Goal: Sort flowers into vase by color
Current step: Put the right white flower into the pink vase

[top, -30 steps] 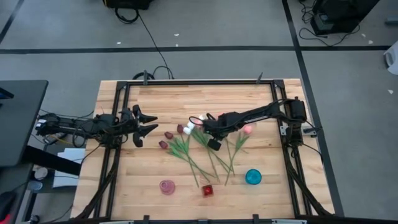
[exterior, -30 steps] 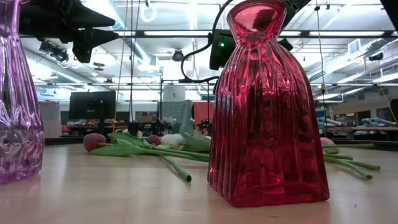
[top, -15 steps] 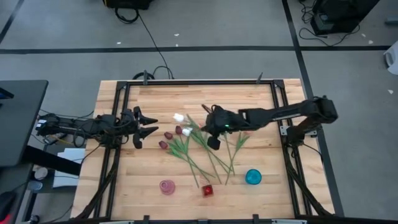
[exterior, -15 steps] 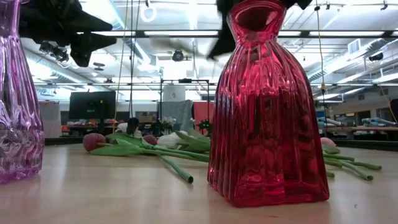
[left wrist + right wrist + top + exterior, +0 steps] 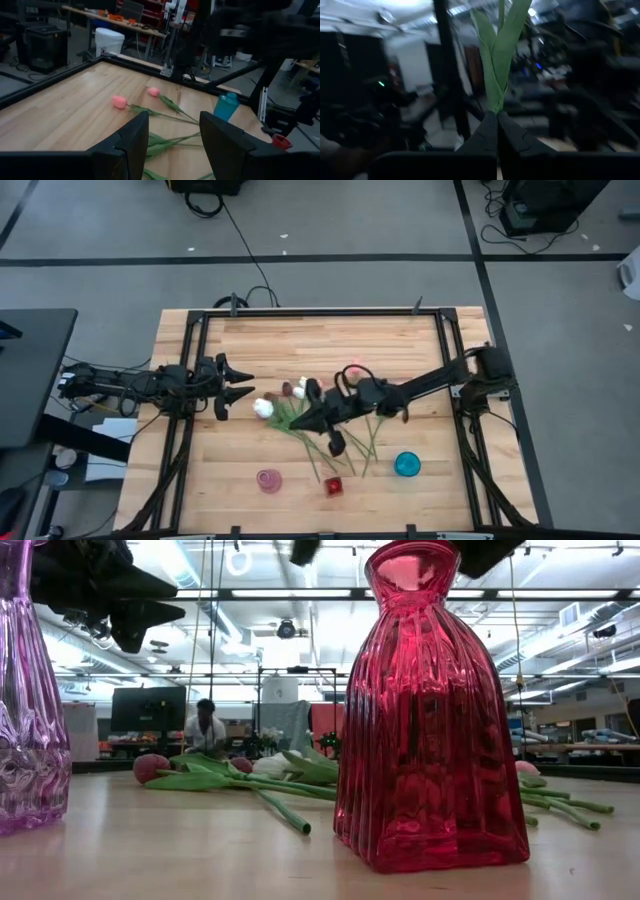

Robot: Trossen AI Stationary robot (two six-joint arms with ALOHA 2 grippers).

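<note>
The right gripper (image 5: 318, 418) hangs over the middle of the tabletop (image 5: 250, 350), its jaws pinched shut on a white tulip (image 5: 264, 408) by the green stem, leaves (image 5: 500, 45) sticking out past the fingertips. The left gripper (image 5: 236, 384) waits at the left side with its jaws partly open and empty. The other tulips (image 5: 345, 435) lie in a loose heap mid-table. Three vases stand along the near edge: pink (image 5: 269, 480), red (image 5: 334, 486), teal (image 5: 406, 464).
</note>
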